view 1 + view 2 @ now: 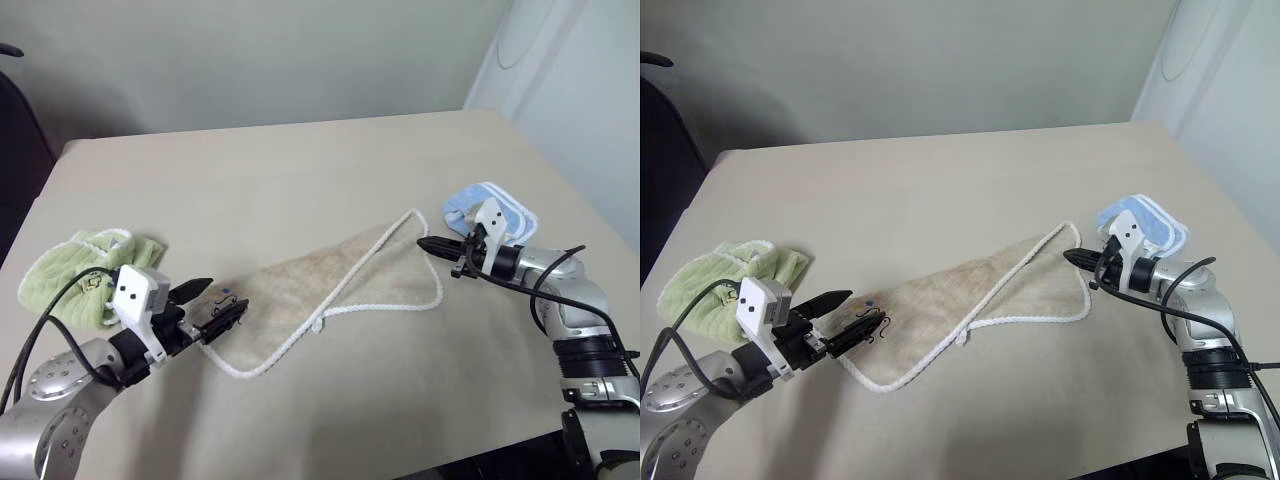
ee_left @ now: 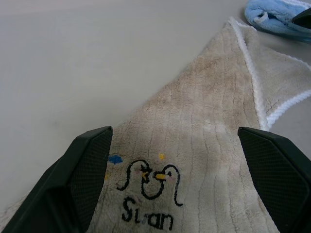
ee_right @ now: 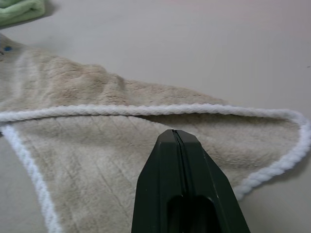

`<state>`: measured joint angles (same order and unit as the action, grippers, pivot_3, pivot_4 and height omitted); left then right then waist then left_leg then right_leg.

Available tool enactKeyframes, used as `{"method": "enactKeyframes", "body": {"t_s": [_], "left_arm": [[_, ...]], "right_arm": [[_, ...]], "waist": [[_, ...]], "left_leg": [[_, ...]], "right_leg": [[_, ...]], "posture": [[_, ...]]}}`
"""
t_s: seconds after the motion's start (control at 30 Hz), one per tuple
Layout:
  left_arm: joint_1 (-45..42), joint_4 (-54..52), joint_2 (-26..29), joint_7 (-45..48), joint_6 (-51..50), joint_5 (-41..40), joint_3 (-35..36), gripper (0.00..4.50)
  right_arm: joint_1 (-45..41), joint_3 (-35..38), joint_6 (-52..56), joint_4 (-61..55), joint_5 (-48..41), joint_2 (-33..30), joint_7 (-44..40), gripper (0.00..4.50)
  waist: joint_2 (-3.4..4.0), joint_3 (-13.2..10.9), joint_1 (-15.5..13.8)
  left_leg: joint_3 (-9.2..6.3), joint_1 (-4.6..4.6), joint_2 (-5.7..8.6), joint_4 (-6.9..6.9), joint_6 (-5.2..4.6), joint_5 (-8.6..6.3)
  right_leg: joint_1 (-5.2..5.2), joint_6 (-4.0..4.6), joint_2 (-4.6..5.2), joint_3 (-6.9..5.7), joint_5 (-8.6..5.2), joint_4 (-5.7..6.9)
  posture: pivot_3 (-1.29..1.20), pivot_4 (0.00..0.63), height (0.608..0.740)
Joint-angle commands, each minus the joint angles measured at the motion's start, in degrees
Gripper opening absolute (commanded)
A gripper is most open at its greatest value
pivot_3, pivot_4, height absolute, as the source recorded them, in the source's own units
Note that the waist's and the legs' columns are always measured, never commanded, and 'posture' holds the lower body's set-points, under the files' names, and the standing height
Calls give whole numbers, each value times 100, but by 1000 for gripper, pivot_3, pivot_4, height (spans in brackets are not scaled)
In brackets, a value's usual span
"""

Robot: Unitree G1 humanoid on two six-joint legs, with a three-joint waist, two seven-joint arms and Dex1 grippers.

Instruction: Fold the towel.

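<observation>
The beige towel (image 1: 330,275) with white corded edging lies on the table, folded over on itself into a long slanted shape. My left gripper (image 1: 215,305) is open at its near-left corner. In the left wrist view the two fingers (image 2: 82,174) stand wide apart on either side of that corner, with the dark embroidered mark (image 2: 150,182) between them. My right gripper (image 1: 425,242) is shut at the towel's right corner. Its closed tips (image 3: 175,133) hover just over the corded edge (image 3: 146,109) with nothing visibly pinched between them.
A crumpled light-green towel (image 1: 75,270) lies at the table's left, just behind my left arm. A light-blue towel (image 1: 490,208) lies at the right, behind my right gripper. The table's front edge (image 1: 480,450) runs close under both arms.
</observation>
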<state>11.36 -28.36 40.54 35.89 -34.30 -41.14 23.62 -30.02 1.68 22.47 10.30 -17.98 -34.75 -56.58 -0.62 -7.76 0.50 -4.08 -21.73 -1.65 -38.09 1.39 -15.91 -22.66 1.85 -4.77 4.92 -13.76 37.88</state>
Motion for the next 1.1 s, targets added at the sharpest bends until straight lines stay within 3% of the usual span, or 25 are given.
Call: {"method": "enactKeyframes", "body": {"t_s": [0.03, 0.43, 0.53, 0.67, 0.87, 1.1], "left_arm": [[83, -279, -4, -37, 2, 46, 17, 4471], [234, -449, -114, -107, 64, 120, -92, 4471], [71, -298, -17, 51, 111, 213, -243, 4500], [-133, -127, -38, 123, 164, 369, -433, 4500], [-3, -344, -170, 120, 188, 411, -499, 4500], [277, -571, -378, -21, 249, 481, -455, 4500]], "right_arm": [[-377, 50, -322, 320, 137, -115, -25, 0], [-2495, -694, -2288, 3632, 1418, 131, -227, 0], [-3239, -884, -2667, 4755, 1804, 283, -130, 570], [-3903, -1072, -2965, 5812, 2235, 456, -49, 1914], [-4260, -1180, -3071, 6408, 2699, 598, 283, 3949], [-4325, -1072, -2908, 6633, 2967, 698, 827, 3949]], "waist": [[0, 0, 1], [10, -2, 18], [13, -2, 6], [15, -1, 1], [15, -1, -9], [15, -1, 5]], "left_leg": [[0, 0, 0, 0, -2, -1], [-1, 2, -1, 5, -19, -11], [-1, 0, -1, 4, -25, -14], [-1, -3, -1, 10, -22, -13], [-3, -14, -1, 8, 8, -1], [-3, -13, -2, 9, -3, -7]], "right_leg": [[0, 0, 0, 0, 0, 0], [-5, 5, 0, 0, 3, 6], [-8, 8, 0, 0, 4, 8], [-14, 12, 1, -1, 7, 8], [-18, 14, 3, -4, 6, 3], [-21, 18, 2, -4, 5, 7]], "posture": [[0, 150, 740], [0, 150, 740], [0, 150, 740], [0, 150, 740], [0, 150, 740], [0, 150, 740]]}}
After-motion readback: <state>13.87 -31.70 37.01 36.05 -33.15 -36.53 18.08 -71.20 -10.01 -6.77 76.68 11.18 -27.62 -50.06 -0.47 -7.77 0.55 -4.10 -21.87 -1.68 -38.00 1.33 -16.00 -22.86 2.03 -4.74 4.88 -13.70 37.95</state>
